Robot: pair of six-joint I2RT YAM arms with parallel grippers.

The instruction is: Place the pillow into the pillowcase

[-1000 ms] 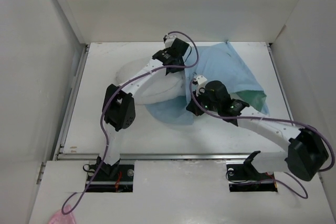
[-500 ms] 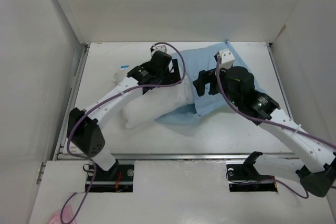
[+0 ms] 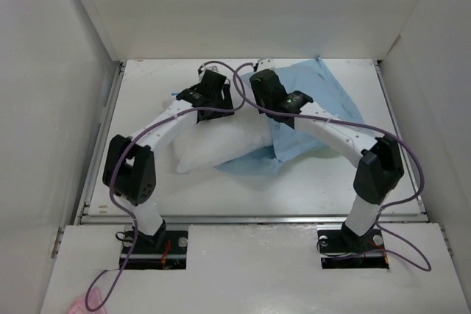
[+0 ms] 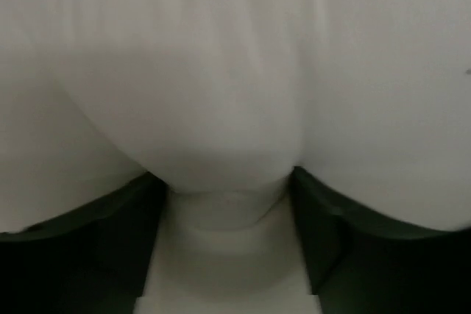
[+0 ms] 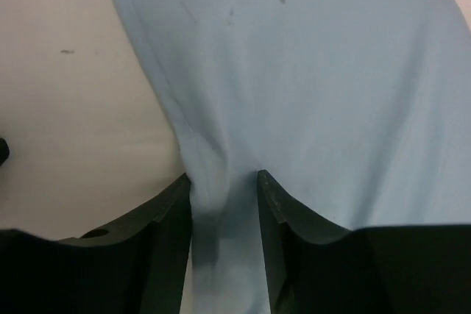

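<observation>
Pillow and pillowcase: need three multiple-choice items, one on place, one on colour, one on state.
1. In the top view, where does the pillow lie against the pillowcase?
A. to its right
B. to its left, overlapping its edge
C. fully inside it

2. The pillowcase is
A. red
B. black
C. light blue

3. The right arm's jaws are
A. closing on pillowcase fabric
B. wide open on nothing
C. gripping the pillow

Answers:
1 B: the white cushion sits on the left, with blue showing under its right end.
2 C: plain in the top and right wrist views.
3 A: blue cloth is bunched between them in the right wrist view.
</observation>
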